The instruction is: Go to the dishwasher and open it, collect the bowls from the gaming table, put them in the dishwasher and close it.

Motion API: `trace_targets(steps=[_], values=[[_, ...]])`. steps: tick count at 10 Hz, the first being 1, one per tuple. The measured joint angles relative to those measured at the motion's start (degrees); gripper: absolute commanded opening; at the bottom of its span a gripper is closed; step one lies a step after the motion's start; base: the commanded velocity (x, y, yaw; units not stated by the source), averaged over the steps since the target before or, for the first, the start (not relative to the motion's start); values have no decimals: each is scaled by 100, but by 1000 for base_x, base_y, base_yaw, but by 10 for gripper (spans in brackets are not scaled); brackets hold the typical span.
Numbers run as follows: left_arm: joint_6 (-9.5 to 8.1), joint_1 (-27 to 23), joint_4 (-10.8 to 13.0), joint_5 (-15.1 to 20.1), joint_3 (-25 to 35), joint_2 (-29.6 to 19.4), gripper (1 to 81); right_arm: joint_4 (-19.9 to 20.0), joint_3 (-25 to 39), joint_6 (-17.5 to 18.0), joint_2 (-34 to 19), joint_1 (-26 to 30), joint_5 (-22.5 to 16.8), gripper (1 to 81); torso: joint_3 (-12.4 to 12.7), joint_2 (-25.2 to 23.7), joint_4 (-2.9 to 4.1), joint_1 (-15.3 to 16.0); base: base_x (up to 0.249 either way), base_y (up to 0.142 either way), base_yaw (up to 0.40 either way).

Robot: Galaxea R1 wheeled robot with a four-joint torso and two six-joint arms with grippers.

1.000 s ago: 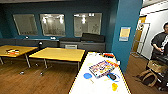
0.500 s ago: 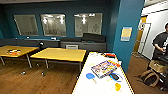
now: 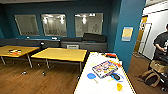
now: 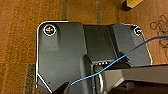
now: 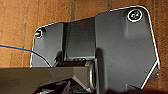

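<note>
I see the gaming table (image 3: 106,86) ahead at lower right of the head view: long, narrow, white top, yellow edge. On it, one blue bowl (image 3: 91,75) left of a colourful board-game box (image 3: 105,68), and a second bowl with a dark inside (image 3: 115,76) right of the box. Small yellow cup (image 3: 119,86) nearer me. Both wrist views face wood floor (image 4: 20,45); I cannot tell either gripper's state, nor the bowls' position relative to them.

Two yellow tables (image 3: 61,54) are standing on the wood floor (image 3: 50,80) at left; a person (image 3: 162,42) is standing far right, near a backpack (image 3: 151,77).
</note>
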Motion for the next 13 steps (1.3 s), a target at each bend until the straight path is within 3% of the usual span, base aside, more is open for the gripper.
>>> trace_targets(steps=[5, 8, 11, 13], values=[[-6, 0, -1, -1, 11, -7, 811, 0, 2, 0, -17, 2, 0, 811, 0, 0, 0, 0, 0, 0, 0], [-23, -1, -1, -4, 358, -187, 811, 4, 440, 2, -218, 13, 0, 811, 0, 0, 0, 0, 0, 0, 0], [-23, -30, -1, -9, 1342, -722, 811, 4, 1574, 6, -762, 94, 1, 811, 0, 0, 0, 0, 0, 0, 0], [-23, -17, -1, -9, 1791, -1129, 811, 6, 2662, 28, -1473, 212, 6, 811, 0, 0, 0, 0, 0, 0, 0]])
